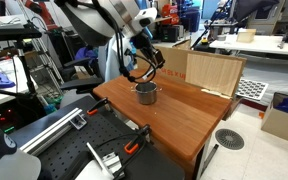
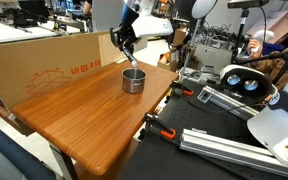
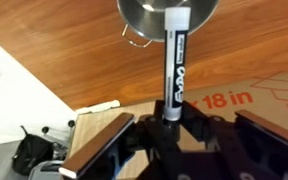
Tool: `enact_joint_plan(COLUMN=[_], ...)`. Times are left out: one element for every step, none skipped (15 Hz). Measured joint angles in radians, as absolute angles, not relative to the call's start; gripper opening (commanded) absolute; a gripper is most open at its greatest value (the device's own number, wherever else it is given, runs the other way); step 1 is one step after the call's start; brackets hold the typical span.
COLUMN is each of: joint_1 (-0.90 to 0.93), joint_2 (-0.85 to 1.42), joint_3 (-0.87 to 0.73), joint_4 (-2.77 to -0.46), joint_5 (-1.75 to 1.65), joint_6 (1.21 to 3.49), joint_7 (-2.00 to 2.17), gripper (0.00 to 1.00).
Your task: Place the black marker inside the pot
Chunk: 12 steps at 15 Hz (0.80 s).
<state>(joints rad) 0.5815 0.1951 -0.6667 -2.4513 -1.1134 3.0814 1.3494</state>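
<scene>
Wooden worktop (image 1: 189, 112) carries the pot (image 2: 133, 80), mid-frame in both exterior views. Pot interior, top centre of wrist view, looks empty as far as shown. Pincer (image 3: 172, 122) hangs above the pot, jaws closed tight on the tail end of the black marker (image 3: 174, 65), which points down at the opening. Judged: grasp and carry done, marker not yet inside. Left: lower, release. Tip past the rim or not: cannot tell.

pot (image 1: 146, 93) on table (image 1: 189, 118), toward cardboard box (image 2: 44, 58) | black marker (image 3: 174, 65) in gripper (image 3: 170, 118) — above pot | box behind table
</scene>
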Motion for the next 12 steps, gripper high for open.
enact_joint_plan(joint_1=[0.597, 0.611, 0.623, 0.632, 0.64, 0.644, 0.649, 0.652, 0.654, 0.655, 0.655, 0.655], joint_2=[0.195, 0.195, 0.195, 0.195, 0.195, 0.196, 0.197, 0.2, 0.205, 0.21, 0.217, 0.224], joint_3=[-0.688, -0.706, -0.72, -0.73, -0.734, -0.734, -0.734, -0.734, -0.734, -0.734, -0.734, -0.734], joint_4=[-2.438, -2.426, -2.415, -2.409, -2.407, -2.406, -2.406, -2.407, -2.409, -2.413, -2.417, -2.421], joint_5=[-1.168, -1.224, -1.279, -1.329, -1.372, -1.409, -1.442, -1.471, -1.493, -1.512, -1.526, -1.541], joint_6=[3.081, 3.081, 3.081, 3.081, 3.08, 3.079, 3.077, 3.076, 3.075, 3.075, 3.074, 3.072], joint_7=[1.404, 1.459, 1.514, 1.564, 1.61, 1.651, 1.689, 1.723, 1.751, 1.776, 1.795, 1.814], gripper=[0.06, 0.06, 0.06, 0.06, 0.06, 0.06, 0.06, 0.06, 0.06, 0.06, 0.06, 0.06])
